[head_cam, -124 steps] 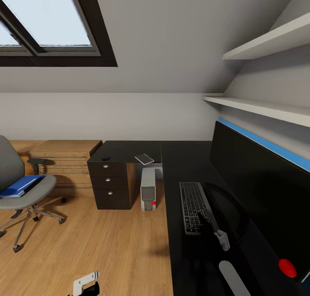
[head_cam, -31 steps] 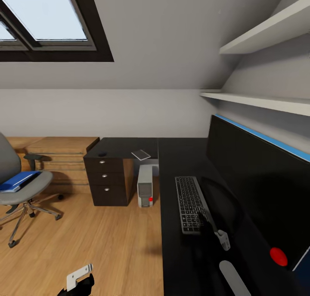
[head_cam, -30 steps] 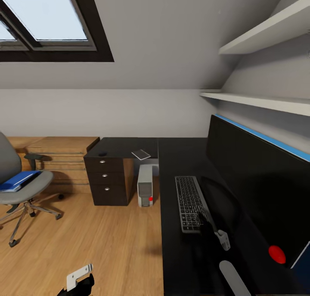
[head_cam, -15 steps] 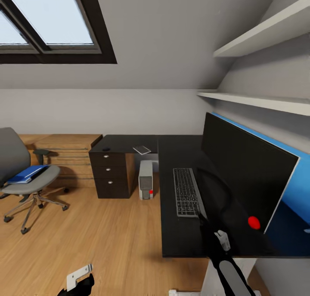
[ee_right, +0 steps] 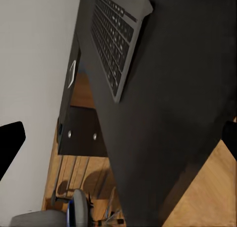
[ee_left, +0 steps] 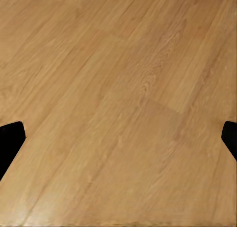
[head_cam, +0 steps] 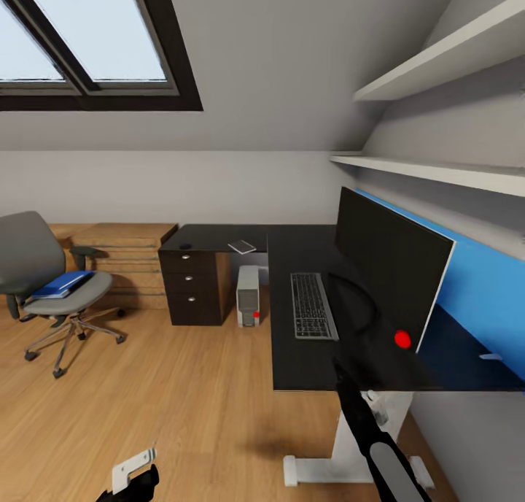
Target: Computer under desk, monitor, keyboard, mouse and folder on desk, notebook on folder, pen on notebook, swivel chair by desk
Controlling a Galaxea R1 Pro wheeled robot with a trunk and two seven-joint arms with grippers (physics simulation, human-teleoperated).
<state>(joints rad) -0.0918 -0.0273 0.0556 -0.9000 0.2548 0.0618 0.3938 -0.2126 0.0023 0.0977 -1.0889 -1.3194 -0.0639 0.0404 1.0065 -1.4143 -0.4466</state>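
The flat bright blue folder point(head_cam: 60, 284) lies on the grey upholstered swivel chair point(head_cam: 44, 268), well apart from the long matte black table point(head_cam: 313, 319). Both tools spread wide and empty (left tool point(ee_left: 118, 138) over bare floor). Risk: right tool point(ee_right: 121, 133), near the slim grey keyboard point(head_cam: 312, 305), could nudge it.

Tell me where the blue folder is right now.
In the head view, the folder lies on the seat of the swivel chair at the left, away from the desk.

keyboard point(head_cam: 312, 315) before monitor point(head_cam: 386, 276) on desk point(head_cam: 292, 363); computer point(head_cam: 248, 306) underneath.
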